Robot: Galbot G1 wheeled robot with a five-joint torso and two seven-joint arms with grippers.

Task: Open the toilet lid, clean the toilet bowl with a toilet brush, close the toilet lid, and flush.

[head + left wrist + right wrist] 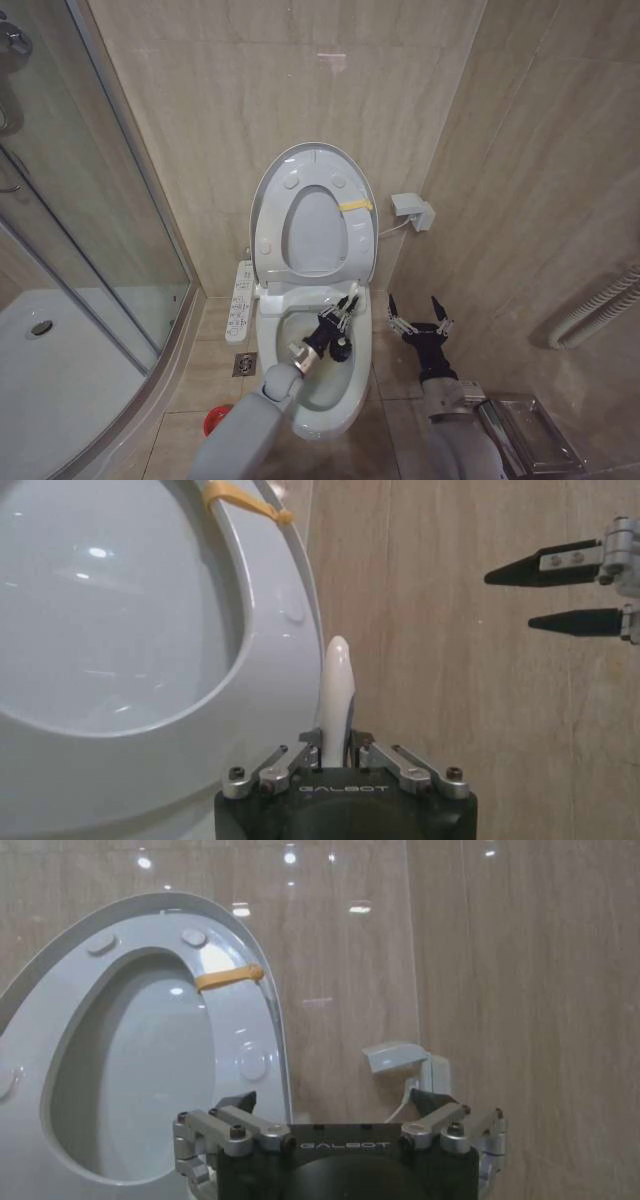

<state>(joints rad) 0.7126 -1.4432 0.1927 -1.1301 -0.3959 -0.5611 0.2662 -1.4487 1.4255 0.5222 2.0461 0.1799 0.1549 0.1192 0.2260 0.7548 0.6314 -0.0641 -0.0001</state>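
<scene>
The toilet brush (336, 697) is held in the left tool (341, 322), whose fingers are closed on its thin white handle. The tool is above the toilet bowl (322, 400), near the bowl's right rim. In the left wrist view the handle stands straight out from between the fingers, with its long axis in line with the tool and its rounded end pointing toward the raised seat and the wall. I can see the black bristle head in the head view.

The toilet lid (305, 160) is open and stands upright against the back wall, with the ring seat (357, 235) raised in front of it; a yellow tag (355, 205) is on the seat. The room is a small bathroom with beige tiled walls and a tiled floor. A glass shower cabin (90, 260) is on the left. A white control panel (241, 303) is beside the bowl, and a red holder (212, 422) stands on the floor.

The right tool (418, 315) hangs to the right of the bowl, fingers spread wide, holding nothing.
</scene>
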